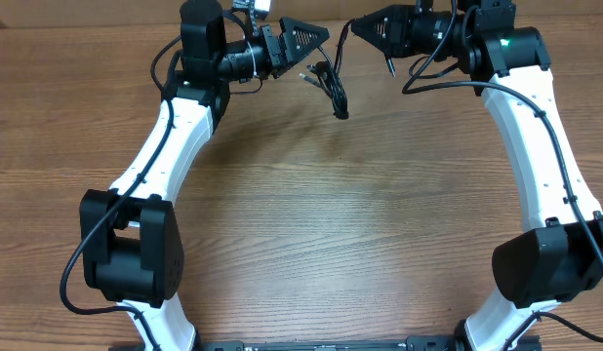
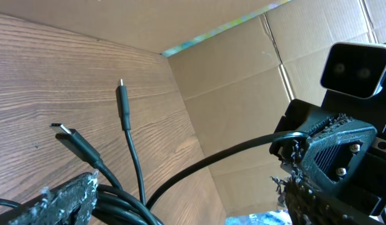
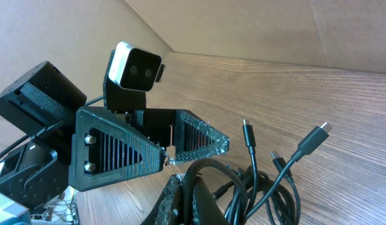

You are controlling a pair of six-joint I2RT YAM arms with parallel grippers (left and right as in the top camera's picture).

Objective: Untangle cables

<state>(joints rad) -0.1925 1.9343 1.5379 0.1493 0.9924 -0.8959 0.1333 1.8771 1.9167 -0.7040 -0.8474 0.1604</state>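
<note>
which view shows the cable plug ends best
Right wrist: three plug ends of the cables stand clear against the table. Left wrist shows two of them close up; overhead shows the cables only as a small dark tangle.

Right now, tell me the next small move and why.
Probably close the left gripper on the cables. Its jaws stand open at the bundle, while the shut right gripper seems to hold one cord leading out, which it could then pull free.

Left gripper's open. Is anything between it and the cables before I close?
Nothing visible stands between them: the cables sit right beside the open left gripper. One strand runs across to the shut right gripper, which seems to hold it.
</note>
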